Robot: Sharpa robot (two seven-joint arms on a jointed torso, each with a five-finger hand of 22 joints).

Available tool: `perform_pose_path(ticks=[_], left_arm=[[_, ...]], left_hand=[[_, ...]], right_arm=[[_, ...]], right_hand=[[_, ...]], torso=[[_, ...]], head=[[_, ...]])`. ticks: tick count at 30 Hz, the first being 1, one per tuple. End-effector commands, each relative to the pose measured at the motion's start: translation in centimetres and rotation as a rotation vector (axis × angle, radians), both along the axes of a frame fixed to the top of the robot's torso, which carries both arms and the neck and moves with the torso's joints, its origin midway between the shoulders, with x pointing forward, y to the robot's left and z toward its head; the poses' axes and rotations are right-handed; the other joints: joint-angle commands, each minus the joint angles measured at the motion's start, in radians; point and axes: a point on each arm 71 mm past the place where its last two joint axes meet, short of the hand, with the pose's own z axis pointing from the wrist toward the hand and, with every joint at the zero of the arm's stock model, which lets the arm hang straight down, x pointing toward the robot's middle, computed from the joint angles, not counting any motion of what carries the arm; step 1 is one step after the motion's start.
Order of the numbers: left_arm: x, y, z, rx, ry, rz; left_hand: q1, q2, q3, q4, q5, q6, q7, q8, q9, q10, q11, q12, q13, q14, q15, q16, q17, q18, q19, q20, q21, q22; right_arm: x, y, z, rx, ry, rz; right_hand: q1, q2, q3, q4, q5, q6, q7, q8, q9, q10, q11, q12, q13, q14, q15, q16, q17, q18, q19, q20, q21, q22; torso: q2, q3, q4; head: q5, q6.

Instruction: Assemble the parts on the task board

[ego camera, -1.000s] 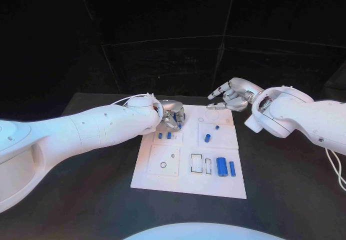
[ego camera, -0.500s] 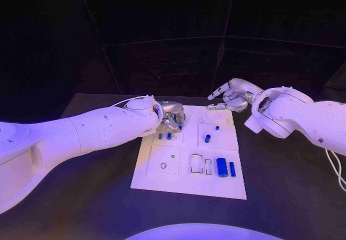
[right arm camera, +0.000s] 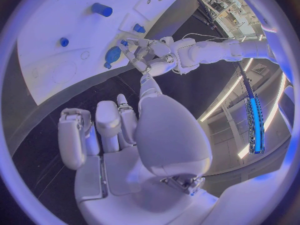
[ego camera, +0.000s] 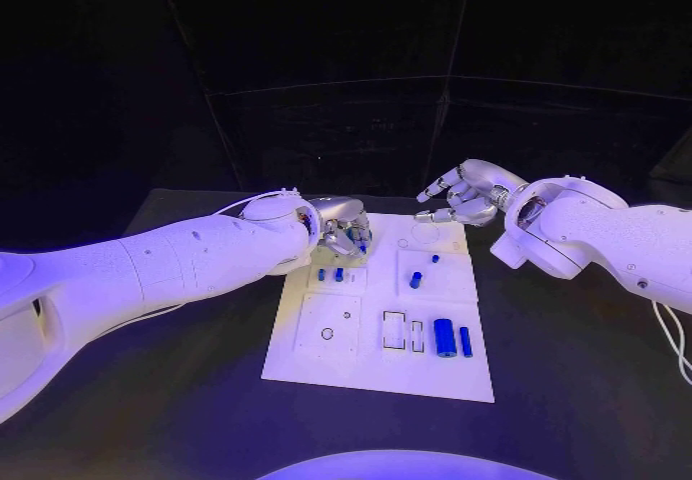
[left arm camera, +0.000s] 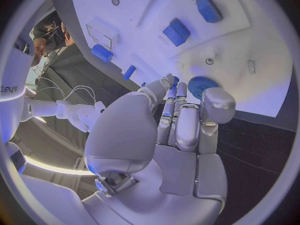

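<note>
Left hand (ego camera: 343, 232) pinches small blue part (left arm camera: 200, 86) right over task board's (ego camera: 378, 375) upper-left corner; right hand (ego camera: 459, 196) spread, empty, farther off.

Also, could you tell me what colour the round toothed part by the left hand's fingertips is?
Blue gear, clearest in the left wrist view.
</note>
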Motion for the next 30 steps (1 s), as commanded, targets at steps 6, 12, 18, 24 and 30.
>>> perform_pose_path(ticks=[6, 12, 18, 24, 30], left_arm=[[-0.1, 1.2, 1.6, -0.056, -0.027, 0.024], [-0.2, 3.2, 1.6, -0.029, 0.008, 0.055], [0.0, 4.4, 1.4, -0.003, 0.037, 0.078], [0.3, 4.9, 1.0, 0.011, 0.05, 0.093], [0.4, 5.0, 0.7, 0.024, 0.064, 0.102]], left_hand=[[-0.006, -0.003, 0.005, 0.002, 0.001, 0.01, 0.001, -0.003, 0.0, 0.008, -0.002, 0.001, 0.0, 0.008, -0.007, 0.004, 0.0, -0.02, 0.001, -0.008, 0.007, 0.002], [-0.006, -0.004, 0.005, 0.001, 0.001, 0.011, 0.001, -0.003, 0.0, 0.009, -0.002, 0.001, 0.0, 0.008, -0.007, 0.004, -0.002, -0.021, 0.002, -0.008, 0.009, 0.004], [-0.014, -0.012, 0.001, 0.002, -0.002, 0.014, 0.001, -0.005, 0.0, 0.013, -0.001, -0.002, -0.001, 0.007, -0.007, 0.003, -0.006, -0.021, 0.002, -0.008, 0.009, 0.005], [-0.014, -0.012, 0.001, 0.002, -0.002, 0.014, 0.001, -0.005, 0.0, 0.013, -0.001, -0.002, -0.001, 0.007, -0.007, 0.003, -0.006, -0.021, 0.002, -0.008, 0.009, 0.005], [-0.015, -0.013, 0.0, 0.002, -0.002, 0.014, 0.001, -0.005, 0.0, 0.013, -0.001, -0.002, -0.001, 0.007, -0.007, 0.003, -0.007, -0.021, 0.002, -0.008, 0.009, 0.004]], right_arm=[[0.1, -0.1, 0.1, 0.003, -0.003, 0.005], [0.1, -0.2, 0.1, 0.002, -0.003, 0.001], [0.1, -0.3, 0.1, 0.002, -0.002, 0.0], [0.1, -0.2, 0.1, 0.002, -0.002, 0.002], [0.1, -0.2, 0.1, 0.002, -0.002, 0.003]], right_hand=[[0.001, 0.013, -0.005, -0.001, 0.006, -0.002, -0.001, 0.005, -0.001, -0.004, 0.002, -0.004, 0.011, 0.0, -0.006, -0.005, 0.001, 0.016, 0.025, -0.007, -0.006, 0.145], [0.001, 0.013, -0.005, -0.001, 0.006, -0.002, -0.001, 0.005, -0.001, -0.004, 0.002, -0.004, 0.011, 0.0, -0.006, -0.005, 0.001, 0.016, 0.025, -0.007, -0.006, 0.145], [0.001, 0.013, -0.005, -0.001, 0.006, -0.002, -0.001, 0.005, -0.001, -0.004, 0.002, -0.004, 0.011, 0.0, -0.006, -0.005, 0.001, 0.016, 0.025, -0.007, -0.006, 0.145], [0.001, 0.013, -0.005, -0.001, 0.006, -0.002, -0.001, 0.005, -0.001, -0.004, 0.002, -0.004, 0.011, 0.0, -0.006, -0.005, 0.001, 0.016, 0.025, -0.007, -0.006, 0.145], [0.001, 0.018, -0.006, -0.002, 0.006, -0.001, -0.002, 0.006, 0.0, -0.004, 0.002, -0.004, 0.01, 0.001, -0.006, -0.006, 0.0, 0.016, 0.025, -0.007, -0.006, 0.145]], torso=[[0.0, 0.0006, 0.0001], [0.0, 0.0006, -0.0005], [0.001, 0.0, 0.0006], [0.001, -0.0008, -0.0009], [0.0, 0.0009, -0.0027]], head=[[0.003, 0.002], [0.002, 0.001], [0.003, 0.001], [0.005, 0.001], [0.007, 0.001]])
